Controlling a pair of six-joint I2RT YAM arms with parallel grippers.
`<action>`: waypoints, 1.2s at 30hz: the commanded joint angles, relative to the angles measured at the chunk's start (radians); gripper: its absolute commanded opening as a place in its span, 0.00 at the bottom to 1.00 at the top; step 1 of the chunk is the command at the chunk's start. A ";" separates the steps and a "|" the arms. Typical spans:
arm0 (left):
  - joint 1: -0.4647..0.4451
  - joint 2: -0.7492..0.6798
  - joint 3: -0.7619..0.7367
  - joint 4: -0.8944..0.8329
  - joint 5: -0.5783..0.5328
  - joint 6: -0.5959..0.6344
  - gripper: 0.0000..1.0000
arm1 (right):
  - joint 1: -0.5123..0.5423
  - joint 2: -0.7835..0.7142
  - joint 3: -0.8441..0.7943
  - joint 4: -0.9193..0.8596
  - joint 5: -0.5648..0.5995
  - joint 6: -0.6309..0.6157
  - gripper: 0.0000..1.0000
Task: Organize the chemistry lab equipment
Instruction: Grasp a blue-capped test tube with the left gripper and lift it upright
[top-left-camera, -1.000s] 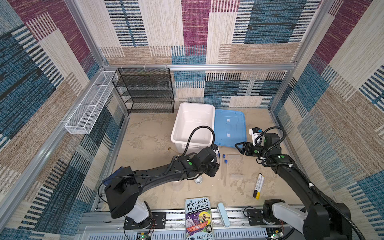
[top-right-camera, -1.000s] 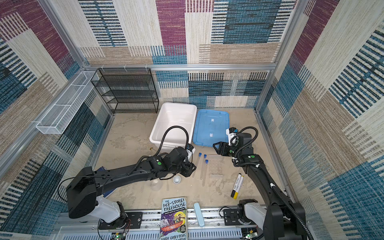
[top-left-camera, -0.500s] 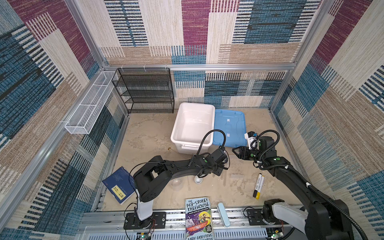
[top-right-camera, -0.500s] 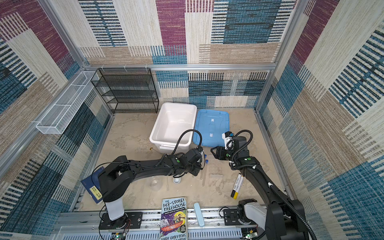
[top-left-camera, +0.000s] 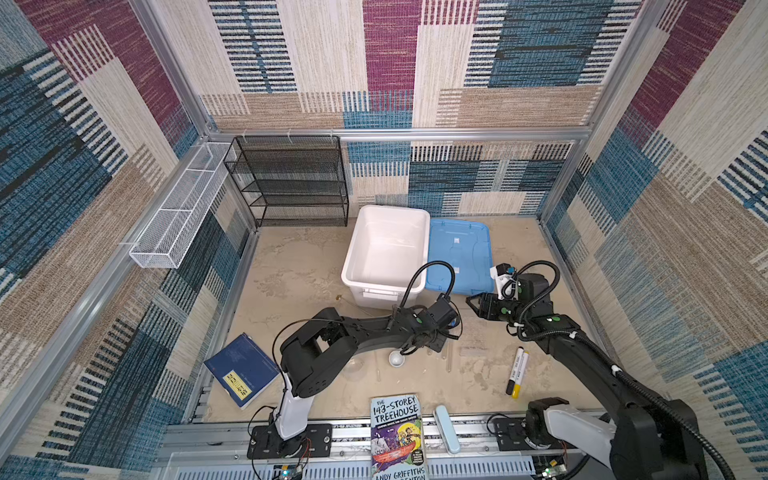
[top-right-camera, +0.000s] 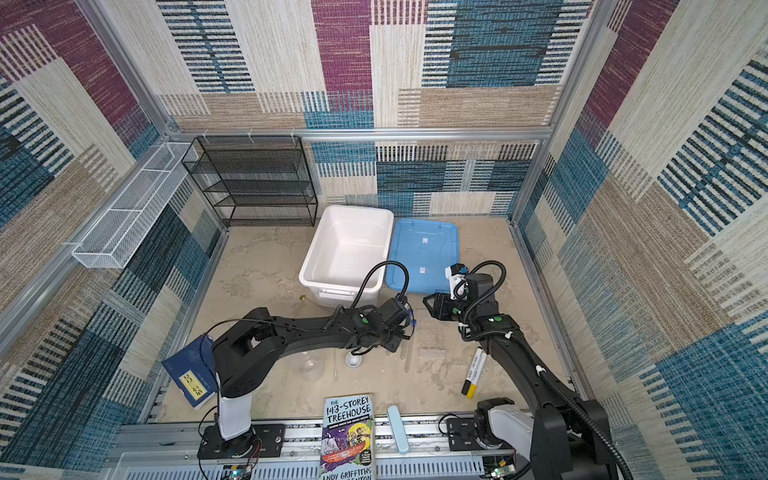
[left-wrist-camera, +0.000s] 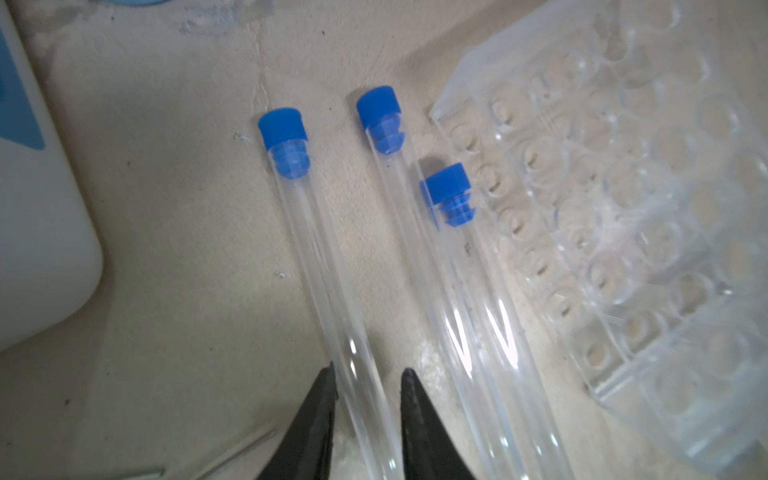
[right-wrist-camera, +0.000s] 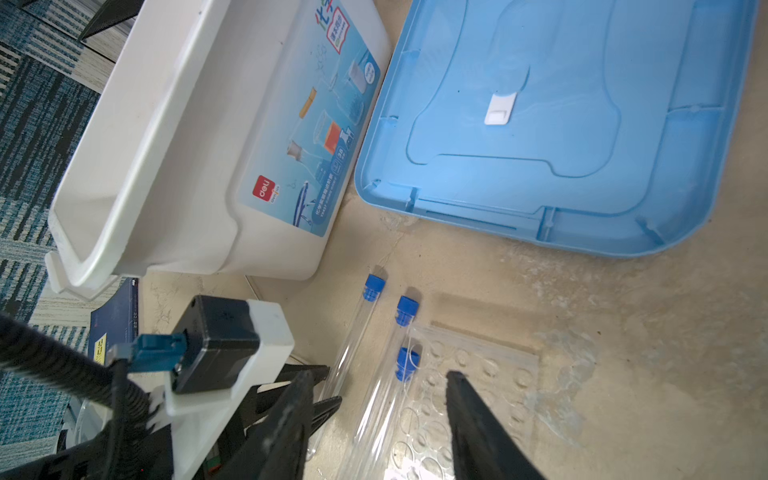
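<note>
3 blue-cap tubes (left-wrist-camera: 415, 232) flat by clr rack (left-wrist-camera: 623, 208)

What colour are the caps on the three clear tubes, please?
The caps are bright blue, clearest in the left wrist view.

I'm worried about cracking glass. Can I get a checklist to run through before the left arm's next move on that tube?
1. Left end effector straddles one tube only: ok.
2. Other two tubes away from its fingertips: ok, they lie by the clear rack.
3. Firm hold on the tube: cannot tell; a gap shows at one fingertip.
4. Tube's blue cap seated: ok.
5. Right end effector open and empty: ok.
6. White bin uncovered: ok, blue lid lies beside it.
</note>
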 joint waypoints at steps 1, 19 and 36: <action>0.000 0.008 0.013 -0.048 -0.006 -0.033 0.29 | 0.001 -0.006 -0.007 0.032 0.009 0.007 0.54; -0.009 0.068 0.093 -0.163 -0.031 -0.052 0.20 | 0.001 -0.007 -0.007 0.037 0.028 0.019 0.56; 0.015 -0.091 -0.053 0.131 0.024 0.009 0.09 | 0.000 0.016 0.026 0.070 -0.056 0.042 0.63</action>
